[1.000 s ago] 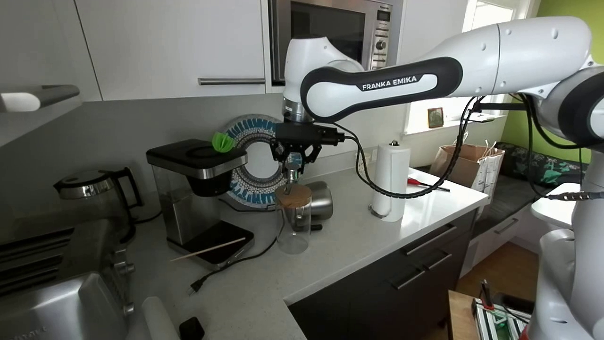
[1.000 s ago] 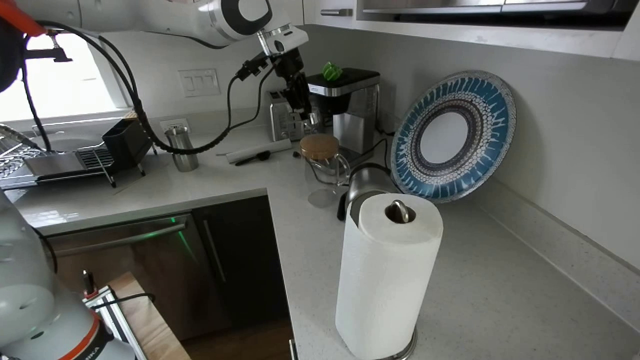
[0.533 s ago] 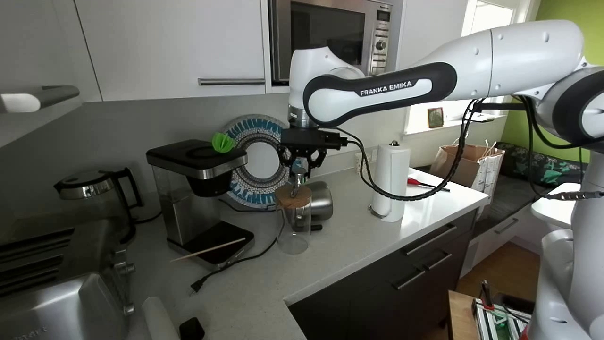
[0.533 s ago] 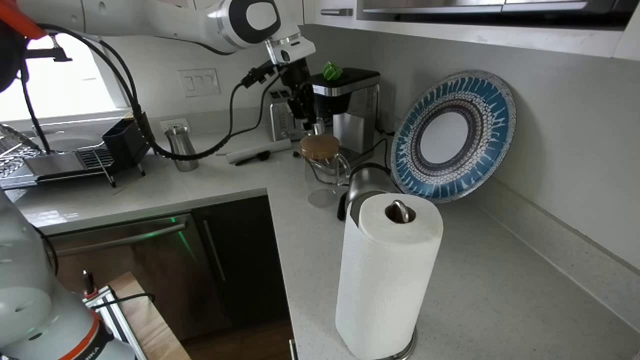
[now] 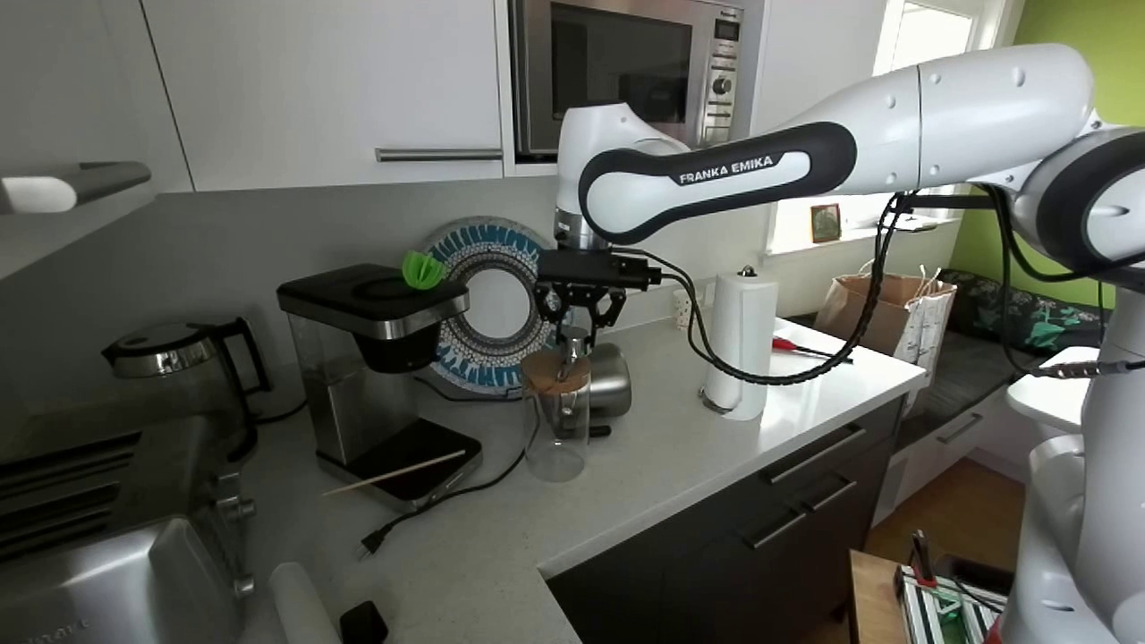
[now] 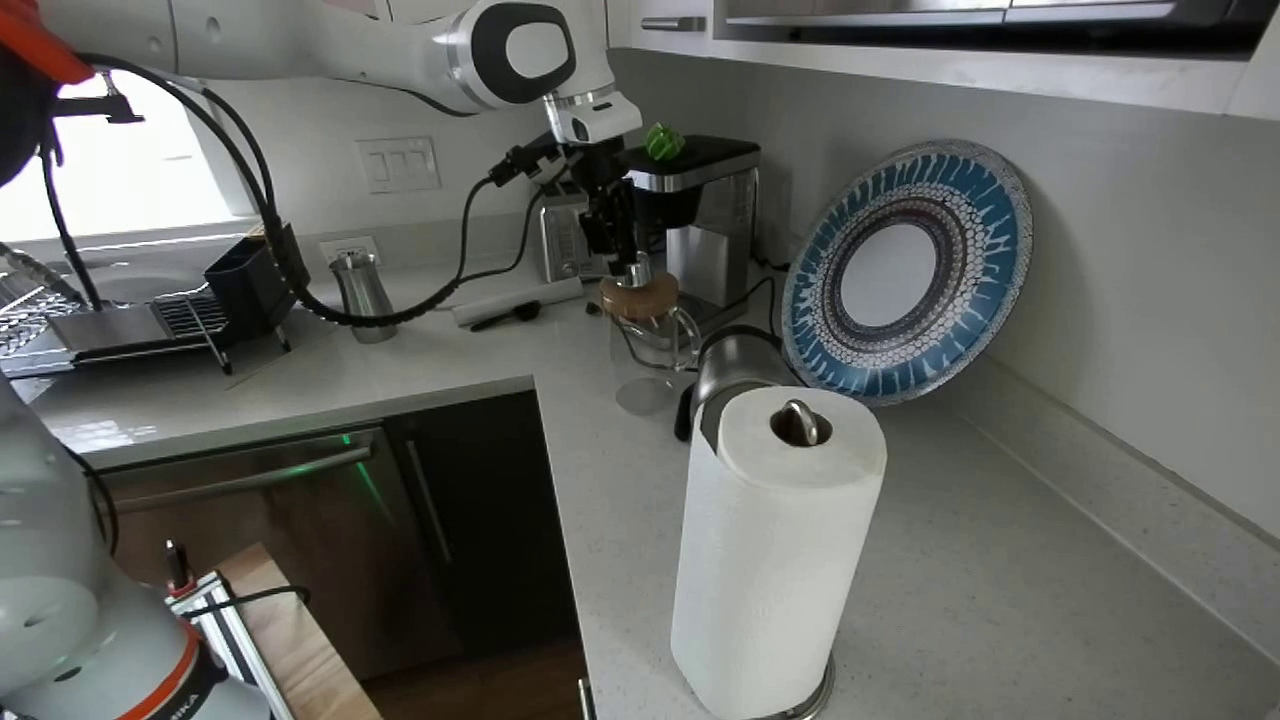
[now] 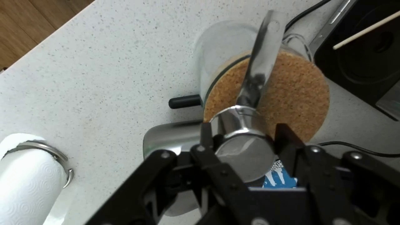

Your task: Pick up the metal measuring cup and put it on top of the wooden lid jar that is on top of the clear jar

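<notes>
The metal measuring cup is shiny grey with a flat handle. My gripper is shut on it, with one finger on each side of the cup. The cup shows in both exterior views, low over the tan-brown wooden lid. The handle points out across the lid in the wrist view. I cannot tell whether the cup or handle touches the lid. The lid sits on a see-through clear jar with a glass handle; I see no separate second jar under it.
A metal pitcher lies right beside the jar. A coffee machine with a cord stands near it, and a blue patterned plate leans on the wall. A paper towel roll stands farther along the counter.
My gripper has moved down, and a little to the right in both exterior views, with the cup held. The cup is now lower over the lid. The jar has not moved.
</notes>
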Robot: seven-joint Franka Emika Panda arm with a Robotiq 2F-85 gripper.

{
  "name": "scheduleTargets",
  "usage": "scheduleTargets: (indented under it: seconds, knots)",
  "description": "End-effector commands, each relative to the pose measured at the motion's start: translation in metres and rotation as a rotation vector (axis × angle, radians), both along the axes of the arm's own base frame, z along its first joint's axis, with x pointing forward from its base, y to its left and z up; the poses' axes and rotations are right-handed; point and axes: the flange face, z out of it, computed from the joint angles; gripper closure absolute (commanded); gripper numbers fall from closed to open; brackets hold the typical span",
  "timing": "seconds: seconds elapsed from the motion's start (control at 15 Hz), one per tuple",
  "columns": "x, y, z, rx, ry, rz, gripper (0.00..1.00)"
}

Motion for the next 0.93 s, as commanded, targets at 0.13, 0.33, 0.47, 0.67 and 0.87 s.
scheduleTargets:
  seconds: [0.13,0.33,0.47,0.67,0.87]
  knots:
    - [0.004,-0.008,-0.002,0.056,-0.049,-0.035,0.72]
    - [0.007,-0.005,-0.005,0.083,-0.051,-0.029,0.72]
    - [0.009,-0.004,-0.008,0.097,-0.049,-0.031,0.72]
    - [0.011,-0.007,-0.008,0.097,-0.058,-0.041,0.72]
    - [0.013,-0.009,-0.008,0.098,-0.061,-0.042,0.22]
